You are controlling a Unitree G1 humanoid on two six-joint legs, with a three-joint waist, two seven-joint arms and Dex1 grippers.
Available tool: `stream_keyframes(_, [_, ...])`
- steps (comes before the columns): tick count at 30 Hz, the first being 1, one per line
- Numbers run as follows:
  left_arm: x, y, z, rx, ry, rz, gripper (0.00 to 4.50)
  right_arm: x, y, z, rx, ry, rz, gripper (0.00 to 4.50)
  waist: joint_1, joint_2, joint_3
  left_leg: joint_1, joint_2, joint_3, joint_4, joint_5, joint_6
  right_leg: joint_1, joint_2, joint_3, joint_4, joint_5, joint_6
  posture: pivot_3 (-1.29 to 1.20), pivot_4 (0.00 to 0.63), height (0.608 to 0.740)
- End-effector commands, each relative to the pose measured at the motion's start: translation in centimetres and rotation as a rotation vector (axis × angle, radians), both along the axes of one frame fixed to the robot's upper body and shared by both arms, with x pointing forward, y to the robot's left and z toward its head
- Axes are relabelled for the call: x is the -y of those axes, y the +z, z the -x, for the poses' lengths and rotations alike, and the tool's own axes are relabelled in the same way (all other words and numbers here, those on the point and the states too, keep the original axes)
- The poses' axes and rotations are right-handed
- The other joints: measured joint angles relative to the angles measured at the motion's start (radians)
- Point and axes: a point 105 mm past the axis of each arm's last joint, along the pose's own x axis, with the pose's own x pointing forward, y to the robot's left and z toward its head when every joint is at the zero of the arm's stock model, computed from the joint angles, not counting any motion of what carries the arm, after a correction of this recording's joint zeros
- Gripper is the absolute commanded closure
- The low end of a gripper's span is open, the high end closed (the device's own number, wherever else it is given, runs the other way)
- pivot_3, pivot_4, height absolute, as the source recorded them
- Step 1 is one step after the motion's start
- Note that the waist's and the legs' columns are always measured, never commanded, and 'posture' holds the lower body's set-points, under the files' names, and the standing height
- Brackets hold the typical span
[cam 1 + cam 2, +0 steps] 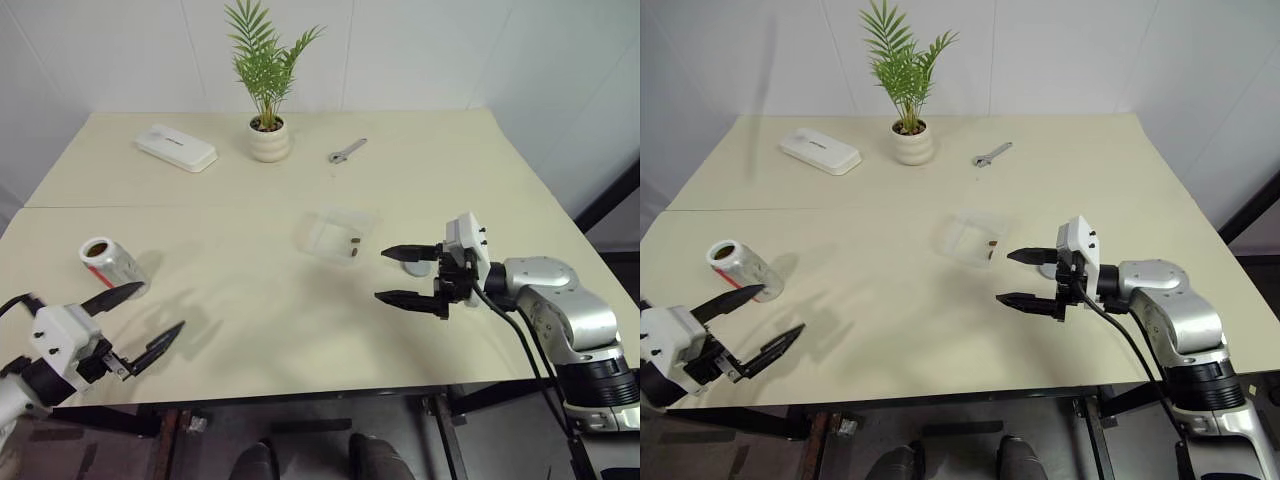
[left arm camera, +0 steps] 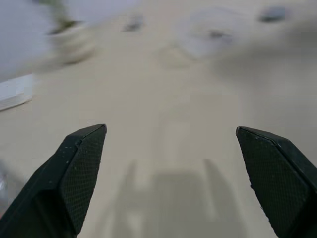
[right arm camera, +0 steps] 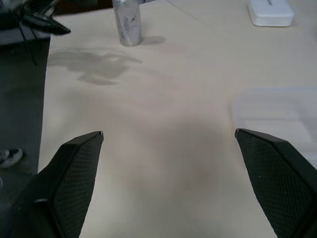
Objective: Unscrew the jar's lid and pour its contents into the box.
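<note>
Left eye view: my left gripper (image 1: 140, 317) and right gripper (image 1: 403, 274) both hang with textured black fingers spread wide, pinching nothing. Silvery cylindrical jar (image 1: 112, 263) stands upright on the matte cream table (image 1: 250, 320), mouth up. Its flat grey lid (image 1: 416, 267) lies beside the clear rounded box (image 1: 337, 234) holding dark pieces (image 1: 354, 246).

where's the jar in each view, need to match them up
Left eye view: the jar stands open near the table's left edge, just beyond the left gripper.
Right eye view: the jar is in the same spot, far left.
Left wrist view: too blurred to tell.
Right wrist view: the jar stands upright beyond the fingers.
Shared landmark: the white oblong case, also in the right wrist view.
</note>
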Motion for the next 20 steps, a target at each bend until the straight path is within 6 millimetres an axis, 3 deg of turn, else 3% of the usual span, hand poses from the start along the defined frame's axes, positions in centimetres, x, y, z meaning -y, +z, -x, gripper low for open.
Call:
stream_keyframes(1, [0.6,0.5,-0.6,-0.003,-0.123,-0.062,0.02,0.0,-0.1,1.3,0.054,0.077,0.079,0.0,0.005,-0.002,-0.001,0.0,0.0,0.002,0.0,-0.001,0.001,-0.005,-0.001,-0.001,0.006,-0.002,-0.002,0.0,0.15,0.74])
stream_keyframes(2, [0.7,0.7,-0.9,-0.003,-0.139,-0.064,0.02,0.1,-0.2,1.4,0.059,0.08,0.086,0.0,0.009,-0.002,-0.001,-0.001,0.001,0.006,0.0,0.0,0.005,-0.01,-0.001,-0.001,0.011,-0.003,-0.001,0.0,0.15,0.74])
stream_keyframes(7, [2.4,1.0,-1.5,-0.029,-0.236,-0.042,0.02,1.4,0.4,1.7,0.086,0.031,0.077,0.0,0.01,-0.002,-0.001,-0.001,0.003,0.009,0.009,-0.011,0.001,-0.018,0.0,-0.001,0.034,-0.013,0.031,0.0,0.15,0.74])
stream_keyframes(12, [3.1,0.6,-1.7,-0.032,-0.267,-0.035,0.02,2.1,1.2,1.5,0.128,-0.021,0.056,0.0,0.008,-0.002,-0.001,0.001,0.013,0.011,0.017,-0.018,-0.002,-0.02,0.01,0.0,0.045,-0.02,0.026,0.0,0.15,0.74])
stream_keyframes(20, [2.7,1.4,-2.8,0.006,-0.227,-0.026,0.02,2.8,1.1,1.3,0.122,-0.082,0.053,0.0,0.008,-0.002,-0.001,0.002,0.014,0.013,0.023,-0.017,-0.002,-0.02,0.011,0.004,0.048,-0.017,0.024,0.0,0.15,0.74])
